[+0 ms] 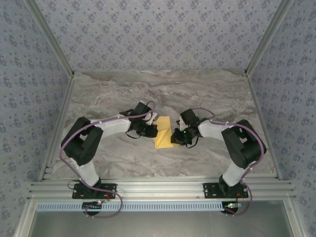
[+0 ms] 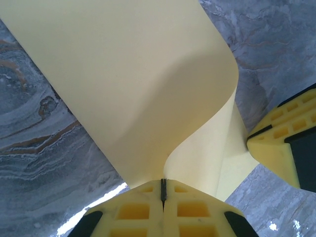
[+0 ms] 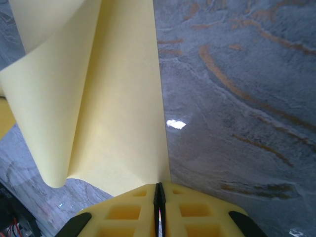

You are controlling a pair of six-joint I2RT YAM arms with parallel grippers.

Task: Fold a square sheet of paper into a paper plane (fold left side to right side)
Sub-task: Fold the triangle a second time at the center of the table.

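- The step in hand looks like the first fold, left side over to right side. It is under way but not creased.
- The left fingers [image 2: 140, 205] are clenched on one edge of the square sheet of paper [image 2: 128, 84]. The paper enters the seam between them, then rises away from their tips in a broad, bowed curve, clear of the marble surface [image 2: 44, 128].
- The right fingers [image 3: 175, 207] are slightly apart, with the opposite side of the sheet between them. Its straight edge runs forward from the gap between them. The rest of the sheet lies to their left and rolls up into a loose loop.
- From above, the sheet sits between the two sets of fingers, which stand near each other, one on either side of it.
- In the left wrist view, the right fingers are off to the right of the left fingers, just beside the sheet's lower flap.
- No sharp line shows anywhere on the paper, only a soft bend, so the fold is not yet set.
- The next move probably calls for the left fingers to carry their edge over and down toward the right fingers until the two edges meet squarely. Meanwhile the right fingers should hold their side steady.
- After that the bend needs pressing flat against the surface.
- The paper is thin, so a skewed approach would likely leave the edges misaligned.
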